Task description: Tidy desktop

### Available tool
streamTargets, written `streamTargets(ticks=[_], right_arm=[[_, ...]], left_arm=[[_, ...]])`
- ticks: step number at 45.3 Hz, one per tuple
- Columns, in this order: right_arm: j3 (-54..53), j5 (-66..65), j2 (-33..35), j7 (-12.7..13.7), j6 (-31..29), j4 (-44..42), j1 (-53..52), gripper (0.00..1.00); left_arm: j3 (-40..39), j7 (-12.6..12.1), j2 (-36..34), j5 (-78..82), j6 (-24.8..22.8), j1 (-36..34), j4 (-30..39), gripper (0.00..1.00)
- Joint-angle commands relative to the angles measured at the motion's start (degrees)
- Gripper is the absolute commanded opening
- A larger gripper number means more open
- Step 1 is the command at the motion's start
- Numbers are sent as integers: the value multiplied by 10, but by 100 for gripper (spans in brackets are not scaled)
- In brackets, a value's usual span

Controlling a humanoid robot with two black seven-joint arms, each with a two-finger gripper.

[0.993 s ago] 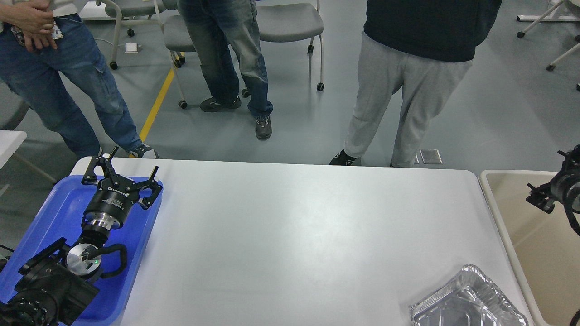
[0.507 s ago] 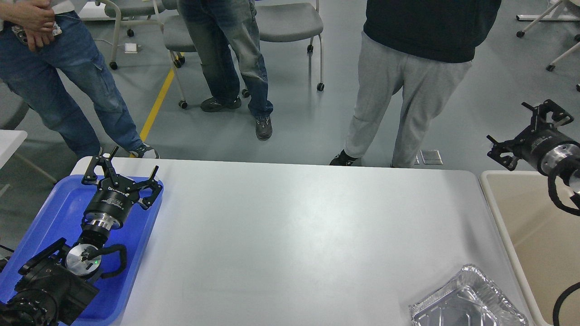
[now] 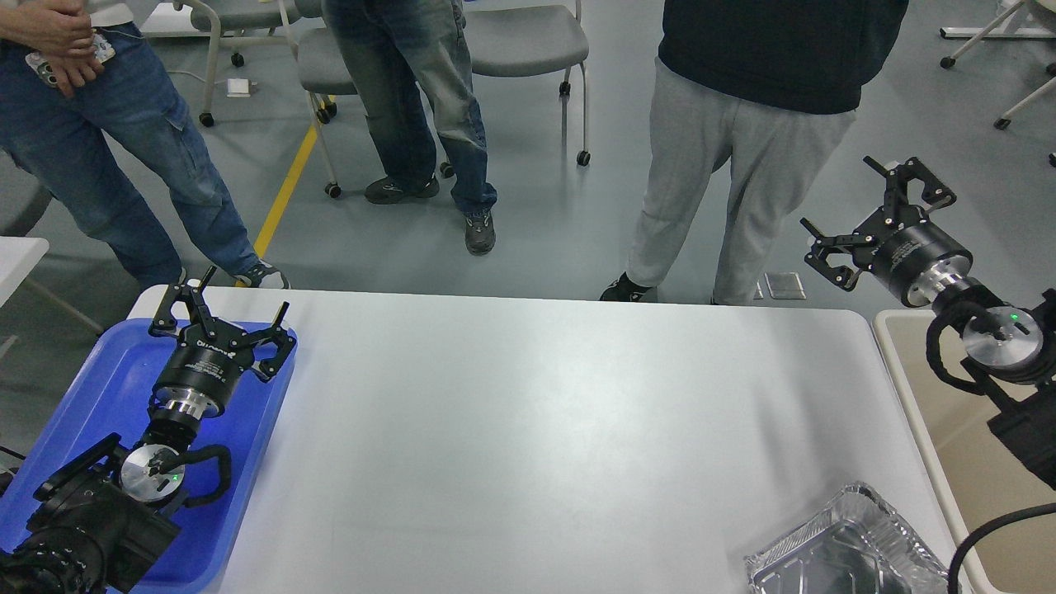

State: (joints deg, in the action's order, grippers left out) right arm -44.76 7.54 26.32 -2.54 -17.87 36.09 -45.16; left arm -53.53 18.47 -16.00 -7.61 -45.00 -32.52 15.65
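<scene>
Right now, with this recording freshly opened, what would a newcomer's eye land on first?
The big white desktop fills the middle, nearly bare apart from a crinkled foil tray at its near right corner. On the left, the left gripper hangs open over a bright blue tray; on the right, the right gripper is raised, open, near a beige bin. Three people stand on the floor behind the table.

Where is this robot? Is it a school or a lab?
Probably a lab or office workroom: wheeled grey chairs, a yellow floor line, and people standing watching by the white desktop.
</scene>
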Motion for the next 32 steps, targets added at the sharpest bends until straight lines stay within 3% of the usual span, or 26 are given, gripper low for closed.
streamTargets(ticks=[1,21,32], right_arm=[[-3,-44,-56,-39,-10,-35,4,100],[6,-49,-118,-98,-10,-152,5,100],[5,-46,-131,-106,-9,-160,3,100]], left_arm=[[0,0,0,0,0,0,0,100],[0,0,0,0,0,0,0,100],[0,0,0,0,0,0,0,100]])
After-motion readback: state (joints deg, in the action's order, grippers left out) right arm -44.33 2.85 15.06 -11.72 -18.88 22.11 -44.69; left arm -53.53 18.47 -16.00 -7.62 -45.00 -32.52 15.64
